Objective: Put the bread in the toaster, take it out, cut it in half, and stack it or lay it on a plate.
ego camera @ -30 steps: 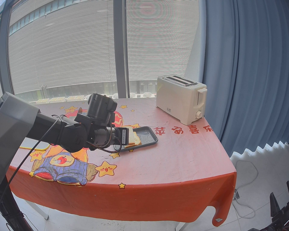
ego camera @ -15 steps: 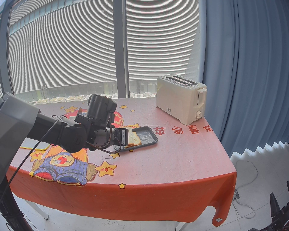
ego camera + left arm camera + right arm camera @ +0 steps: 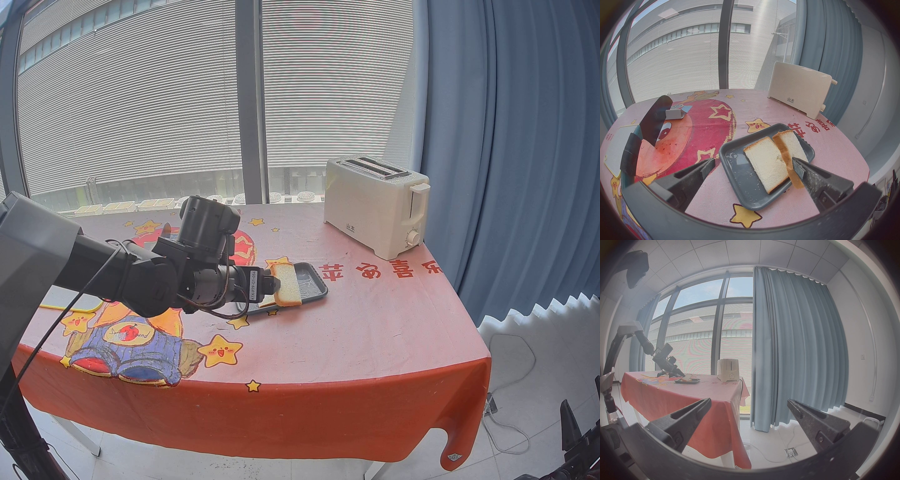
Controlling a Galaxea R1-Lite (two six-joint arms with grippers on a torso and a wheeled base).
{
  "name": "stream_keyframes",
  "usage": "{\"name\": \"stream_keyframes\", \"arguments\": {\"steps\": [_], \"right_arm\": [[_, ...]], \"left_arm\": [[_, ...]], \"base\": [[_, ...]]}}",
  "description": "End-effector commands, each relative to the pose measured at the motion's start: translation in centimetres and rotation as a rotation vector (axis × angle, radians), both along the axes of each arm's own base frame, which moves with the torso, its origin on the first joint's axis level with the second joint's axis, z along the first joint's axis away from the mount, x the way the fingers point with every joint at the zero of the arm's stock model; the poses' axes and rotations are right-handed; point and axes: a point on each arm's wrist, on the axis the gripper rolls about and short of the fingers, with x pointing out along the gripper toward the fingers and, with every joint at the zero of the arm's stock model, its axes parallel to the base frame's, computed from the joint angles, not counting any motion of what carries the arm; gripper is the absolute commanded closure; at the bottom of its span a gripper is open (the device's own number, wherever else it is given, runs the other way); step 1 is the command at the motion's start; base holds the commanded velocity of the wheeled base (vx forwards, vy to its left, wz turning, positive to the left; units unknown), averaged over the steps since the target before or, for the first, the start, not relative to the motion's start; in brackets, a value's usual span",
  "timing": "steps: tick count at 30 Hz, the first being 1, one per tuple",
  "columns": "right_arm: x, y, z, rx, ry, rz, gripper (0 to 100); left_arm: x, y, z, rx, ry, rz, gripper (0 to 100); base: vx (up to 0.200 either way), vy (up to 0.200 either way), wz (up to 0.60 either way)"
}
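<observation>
Left pincer (image 3: 752, 161) spread wide at grey tray (image 3: 742, 175), upended bread slice (image 3: 794, 145) leaning on one finger (image 3: 815, 181), right pincer (image 3: 748, 402) released

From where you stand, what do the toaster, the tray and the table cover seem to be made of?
Toaster: probably moulded plastic, cream and matt, with rounded corners. Tray: dark grey with a dull sheen and a raised rim; coated metal or plastic, hard to tell. Table cover: printed cloth, orange-red, hanging in soft folds over the edge.

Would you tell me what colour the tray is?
Dark grey; the tray shows best in the left wrist view.
</observation>
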Motion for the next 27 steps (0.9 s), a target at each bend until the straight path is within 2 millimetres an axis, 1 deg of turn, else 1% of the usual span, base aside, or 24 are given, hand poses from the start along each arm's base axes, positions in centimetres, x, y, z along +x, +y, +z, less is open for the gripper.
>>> {"name": "stream_keyframes", "arguments": {"steps": [1,4,12,26,27], "right_arm": [[0.0,0.0,-0.5,-0.001,0.002,0.0,0],[0.0,0.0,-0.5,-0.001,0.002,0.0,0],[0.0,0.0,-0.5,-0.001,0.002,0.0,0],[0.0,0.0,-0.5,-0.001,0.002,0.0,0],[0.0,0.0,-0.5,-0.001,0.002,0.0,0]], "left_arm": [[0.0,0.1,0.2,-0.001,-0.004,0.001,0],[0.0,0.1,0.1,0.003,-0.004,0.006,0],[0.5,1.5,0.3,0.004,-0.006,0.042,0],[0.2,1.7,0.0,0.006,0.003,0.043,0],[0.0,1.8,0.3,0.006,-0.002,0.043,0]], "base": [[0.0,0.0,0.0],[0.0,0.0,0.0],[0.0,0.0,0.0],[0.0,0.0,0.0],[0.0,0.0,0.0]]}}
